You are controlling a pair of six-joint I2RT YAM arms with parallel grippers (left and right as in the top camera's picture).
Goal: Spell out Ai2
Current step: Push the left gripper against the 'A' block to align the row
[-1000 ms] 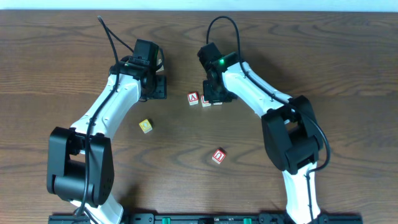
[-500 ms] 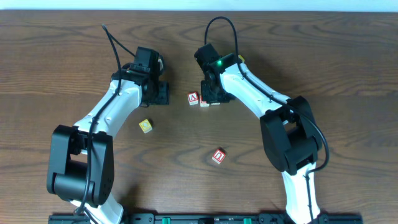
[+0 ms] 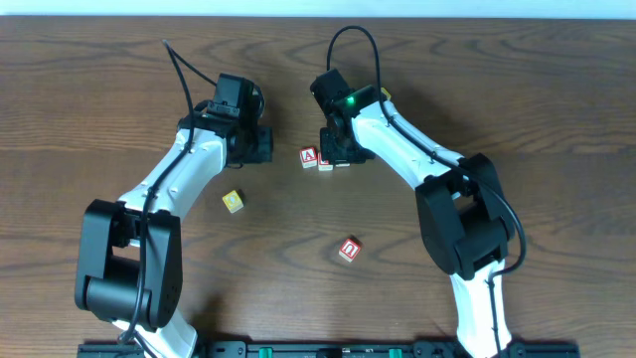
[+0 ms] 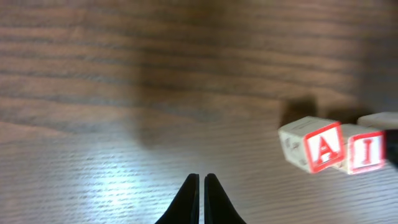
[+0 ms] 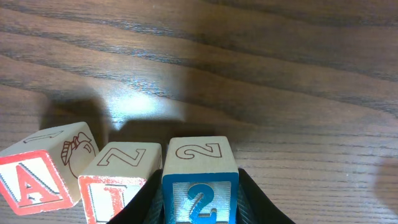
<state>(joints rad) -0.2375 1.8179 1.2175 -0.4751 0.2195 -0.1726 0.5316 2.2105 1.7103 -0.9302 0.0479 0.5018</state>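
Yellow block: it lies alone near the left arm, well apart from the row. Its marking is too small to read.
Left gripper: your fingers are pressed together with nothing between them, low over the bare table. It is left of the row, moving toward it.
A block: this is the left end of the row, turned slightly askew. It shows a red A in a red frame, with a line drawing on its side.
I block: it touches its neighbours and has a red I on the front. The outline on top reads as N or Z.
2 block: it closes the word at the right end. It has a blue 2 on the front and an outlined 2 on top.
Right gripper: your fingers flank the 2 block snugly, apparently seating it flush.
Red block: this spare lies nearer you, and its letter is unclear.
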